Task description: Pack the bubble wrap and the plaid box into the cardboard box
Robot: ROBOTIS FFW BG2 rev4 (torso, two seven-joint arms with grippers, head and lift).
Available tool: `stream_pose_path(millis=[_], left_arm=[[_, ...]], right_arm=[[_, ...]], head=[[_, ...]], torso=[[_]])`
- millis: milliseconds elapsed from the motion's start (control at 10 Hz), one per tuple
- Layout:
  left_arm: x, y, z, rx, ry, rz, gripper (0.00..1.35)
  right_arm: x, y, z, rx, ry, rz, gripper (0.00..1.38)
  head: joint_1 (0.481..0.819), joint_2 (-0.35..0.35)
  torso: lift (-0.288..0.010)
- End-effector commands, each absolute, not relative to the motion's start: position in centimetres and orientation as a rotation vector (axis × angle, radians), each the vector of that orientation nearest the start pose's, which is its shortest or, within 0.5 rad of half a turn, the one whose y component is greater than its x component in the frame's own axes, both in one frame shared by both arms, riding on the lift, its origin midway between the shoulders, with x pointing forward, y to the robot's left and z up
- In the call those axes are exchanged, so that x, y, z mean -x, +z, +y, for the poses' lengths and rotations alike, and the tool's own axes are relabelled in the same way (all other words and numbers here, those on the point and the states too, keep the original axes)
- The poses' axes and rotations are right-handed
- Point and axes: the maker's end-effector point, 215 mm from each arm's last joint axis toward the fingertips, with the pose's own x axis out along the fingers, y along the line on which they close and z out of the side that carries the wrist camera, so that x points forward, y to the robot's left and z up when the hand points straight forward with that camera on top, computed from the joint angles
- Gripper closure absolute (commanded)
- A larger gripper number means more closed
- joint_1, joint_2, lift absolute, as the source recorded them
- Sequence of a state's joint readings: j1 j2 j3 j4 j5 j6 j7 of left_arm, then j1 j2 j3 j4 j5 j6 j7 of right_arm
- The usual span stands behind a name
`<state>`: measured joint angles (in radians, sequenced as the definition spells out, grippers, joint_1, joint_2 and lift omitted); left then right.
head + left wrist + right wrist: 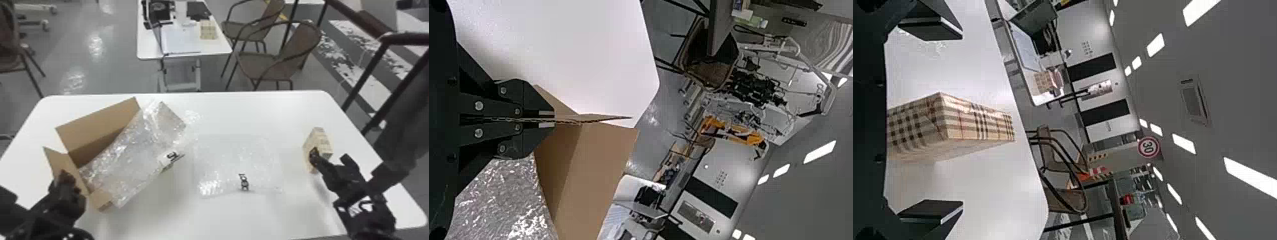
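Nearest, over the left part of the worktop (271, 220) toward the near edge, the left end effector (65, 178) has its fingers closed on a flap of the cardboard box (99, 127); the left wrist view shows that flap edge-on, pinched between them. The box sits open on the left half of the worktop, turned at an angle, its nearest corner pointing toward the near edge and a tall flap rising on the side toward the far-left corner. Crinkled bubble wrap (127, 159) lies across the opening, spilling over the box's side toward the middle. Just beside it, about the middle of the worktop, a flat clear sheet (239, 159) with a dark printed mark lies on the bare white surface. Near the right edge, the right end effector (330, 156) is spread wide, and in the right wrist view the plaid box (948, 125) stands between the two fingers with space on either side, not gripped. Beyond the far edge are two brown chairs (281, 57) (255, 28), a dark railing (367, 67) on the right, and another white table (150, 48) carrying a small checked box (208, 29).
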<state>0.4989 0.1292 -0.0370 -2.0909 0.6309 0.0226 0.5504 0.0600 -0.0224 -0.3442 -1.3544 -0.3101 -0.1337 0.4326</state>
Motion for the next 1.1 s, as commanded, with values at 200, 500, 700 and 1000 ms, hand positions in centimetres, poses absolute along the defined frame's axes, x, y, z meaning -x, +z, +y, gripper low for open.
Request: stream_pose_path(millis=[200, 500, 700, 1000], left_arm=[[-42.6, -37.7, 31.2, 0.513, 0.436, 0.178, 1.15], [-42.6, -37.6, 31.4, 0.513, 0.438, 0.17, 1.15], [-42.6, -37.5, 31.3, 0.514, 0.435, 0.168, 1.15], [-42.6, -37.4, 31.3, 0.517, 0.435, 0.165, 1.15]], right_arm=[[-54.8, -43.7, -35.4, -0.253, -0.017, 0.045, 0.12], [-54.0, -44.8, -36.5, -0.266, -0.072, 0.06, 1.0], [-54.2, -44.7, -36.3, -0.269, -0.076, 0.06, 1.19], [-54.4, -44.0, -35.9, -0.287, -0.069, 0.051, 1.19]], head=[[0.695, -0.044], [0.695, -0.055], [0.695, -0.059], [0.695, -0.055]], torso=[[-0.102], [-0.102], [-0.102], [-0.102]])
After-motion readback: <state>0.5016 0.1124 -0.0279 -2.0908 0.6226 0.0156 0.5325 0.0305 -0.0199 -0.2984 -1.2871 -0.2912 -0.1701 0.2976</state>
